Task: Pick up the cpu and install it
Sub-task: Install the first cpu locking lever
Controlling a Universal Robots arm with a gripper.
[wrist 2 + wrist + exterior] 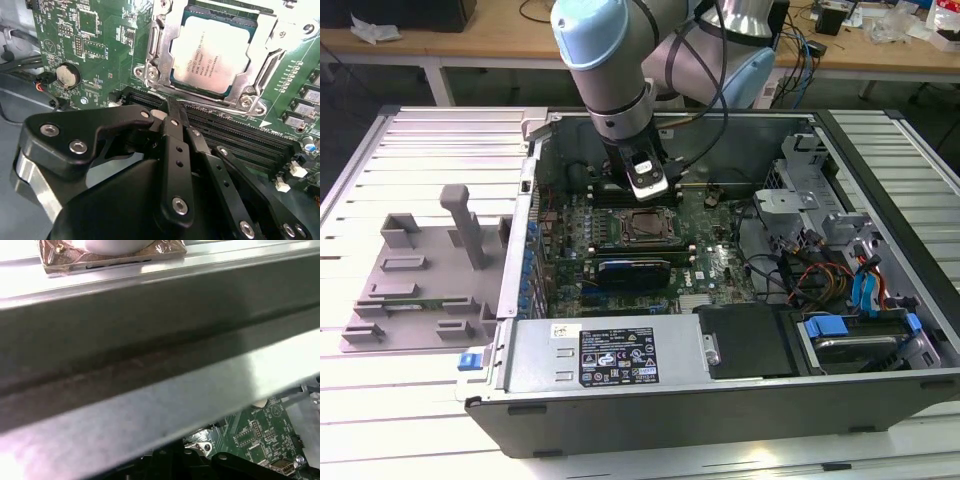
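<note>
The cpu, a pale silver square chip, lies flat in the metal socket frame on the green motherboard. In the exterior view the cpu sits in the middle of the board inside the open computer case. My gripper hangs just behind the socket, over the memory slots. In the second wrist view the black fingers are pressed together, with my gripper shut on nothing and its tip just short of the socket's edge.
A grey plastic tray with raised blocks lies on the slatted table at the exterior view's left. The white-labelled box fills the case's near side. Cables and drive bays crowd the exterior view's right. A grey chassis wall shows in the first wrist view.
</note>
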